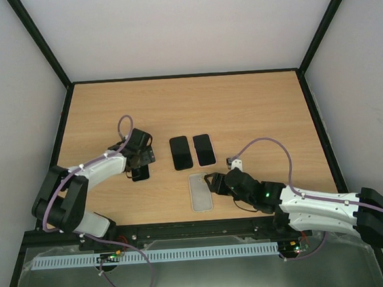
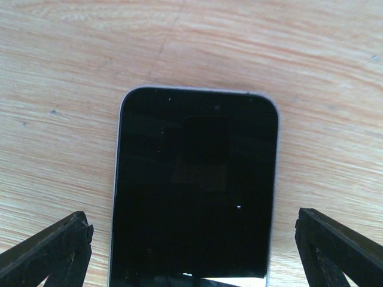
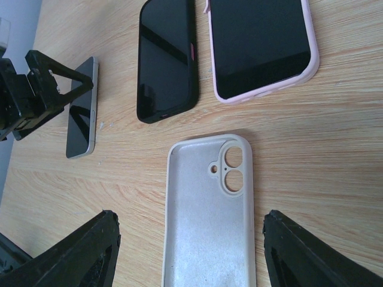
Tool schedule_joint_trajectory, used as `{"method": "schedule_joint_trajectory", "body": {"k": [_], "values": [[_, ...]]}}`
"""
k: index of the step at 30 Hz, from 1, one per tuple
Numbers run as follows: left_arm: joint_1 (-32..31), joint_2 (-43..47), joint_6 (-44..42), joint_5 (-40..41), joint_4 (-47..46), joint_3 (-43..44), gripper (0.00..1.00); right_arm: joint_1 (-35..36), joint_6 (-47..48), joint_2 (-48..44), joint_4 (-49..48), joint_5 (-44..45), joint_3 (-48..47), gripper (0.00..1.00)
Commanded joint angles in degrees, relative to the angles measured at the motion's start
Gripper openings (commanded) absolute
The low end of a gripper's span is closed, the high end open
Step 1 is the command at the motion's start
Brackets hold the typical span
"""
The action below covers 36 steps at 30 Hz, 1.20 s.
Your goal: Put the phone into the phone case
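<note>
Phone flat, straddled by parted left gripper.

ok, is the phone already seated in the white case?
No, the white case lies empty, inside facing up, and the bare phone lies apart from it.

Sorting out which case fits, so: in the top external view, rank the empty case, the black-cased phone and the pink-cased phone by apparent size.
1. empty case, a little longer than the others.
2. black-cased phone and pink-cased phone: they look alike, so I won't rank them.
</note>
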<state>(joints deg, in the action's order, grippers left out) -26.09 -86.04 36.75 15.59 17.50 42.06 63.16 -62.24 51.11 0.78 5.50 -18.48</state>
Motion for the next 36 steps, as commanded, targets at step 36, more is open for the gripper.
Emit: {"method": "schedule_joint_trajectory", "body": {"k": [36], "values": [[-0.18, 7.62, 3.51, -10.91, -8.2, -10.25, 0.58, 0.43, -3.0, 3.4, -4.66, -2.05, 1.23, 0.65]]}}
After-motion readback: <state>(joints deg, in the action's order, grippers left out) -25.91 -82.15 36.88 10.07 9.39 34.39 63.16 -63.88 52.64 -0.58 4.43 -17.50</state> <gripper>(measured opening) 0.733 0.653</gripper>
